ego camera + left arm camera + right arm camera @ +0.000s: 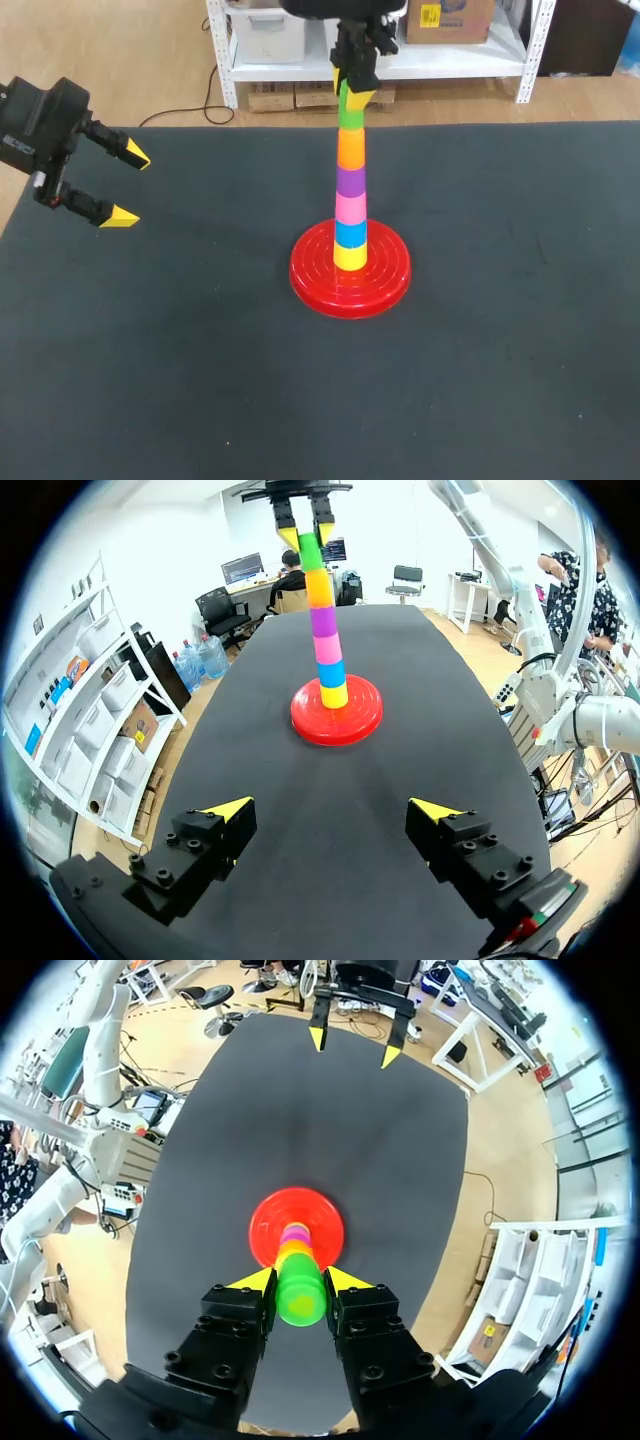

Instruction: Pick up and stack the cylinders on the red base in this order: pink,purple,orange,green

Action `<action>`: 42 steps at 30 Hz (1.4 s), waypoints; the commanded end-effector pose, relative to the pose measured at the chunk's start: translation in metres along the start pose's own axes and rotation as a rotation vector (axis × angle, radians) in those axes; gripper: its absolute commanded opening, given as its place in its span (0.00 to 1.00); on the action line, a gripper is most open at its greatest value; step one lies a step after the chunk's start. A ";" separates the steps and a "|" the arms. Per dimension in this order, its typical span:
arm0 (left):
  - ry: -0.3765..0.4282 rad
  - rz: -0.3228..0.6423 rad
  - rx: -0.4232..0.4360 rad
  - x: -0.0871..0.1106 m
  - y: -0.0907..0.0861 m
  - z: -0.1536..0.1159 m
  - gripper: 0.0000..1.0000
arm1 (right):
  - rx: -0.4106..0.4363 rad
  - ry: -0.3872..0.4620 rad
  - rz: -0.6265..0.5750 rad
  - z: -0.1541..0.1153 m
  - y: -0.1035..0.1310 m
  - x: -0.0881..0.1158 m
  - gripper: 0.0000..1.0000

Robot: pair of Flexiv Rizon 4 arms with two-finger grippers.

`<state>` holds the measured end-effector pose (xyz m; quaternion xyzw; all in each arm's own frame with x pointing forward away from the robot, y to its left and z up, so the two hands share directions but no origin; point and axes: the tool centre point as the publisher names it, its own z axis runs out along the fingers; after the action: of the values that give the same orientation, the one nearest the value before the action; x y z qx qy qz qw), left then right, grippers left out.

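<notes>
While the left gripper (131, 187) is hanging at the left with fingers spread, the right gripper (352, 95) is pinching the green cylinder (350, 116) atop the stack (351, 190) on the red base (312, 280).

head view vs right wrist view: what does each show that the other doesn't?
Head view only: the stack's side profile on the round red plastic base. Bottom to top it runs yellow cylinder, blue cylinder, pink cylinder, purple cylinder, orange cylinder, green cylinder.
Right wrist view only: looking down the stack's axis, both yellow tips of the right tool touch the green cylinder from two sides. The lowest cylinders are hidden.
Both: the base, the black table mat, and the left tool, open and apart from the stack.
</notes>
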<state>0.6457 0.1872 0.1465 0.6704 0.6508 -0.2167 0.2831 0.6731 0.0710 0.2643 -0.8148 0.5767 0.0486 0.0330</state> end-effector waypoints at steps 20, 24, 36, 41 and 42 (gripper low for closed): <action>-0.001 0.001 -0.002 0.001 0.000 0.000 1.00 | -0.011 0.008 0.005 0.006 0.003 0.003 0.00; -0.001 0.001 -0.002 0.001 0.000 0.000 1.00 | -0.016 0.004 0.007 0.008 0.002 0.003 0.00; -0.001 0.001 -0.002 0.001 0.000 0.000 1.00 | -0.037 -0.005 0.015 0.016 0.003 0.006 0.00; -0.001 0.001 -0.002 0.001 0.000 0.000 1.00 | -0.044 0.000 0.011 0.019 0.004 0.005 0.00; -0.001 0.001 -0.002 0.001 0.000 0.000 1.00 | -0.045 0.000 0.010 0.020 0.004 0.005 0.00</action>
<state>0.6457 0.1872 0.1465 0.6704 0.6507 -0.2167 0.2831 0.6692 0.0662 0.2519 -0.8124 0.5796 0.0608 0.0169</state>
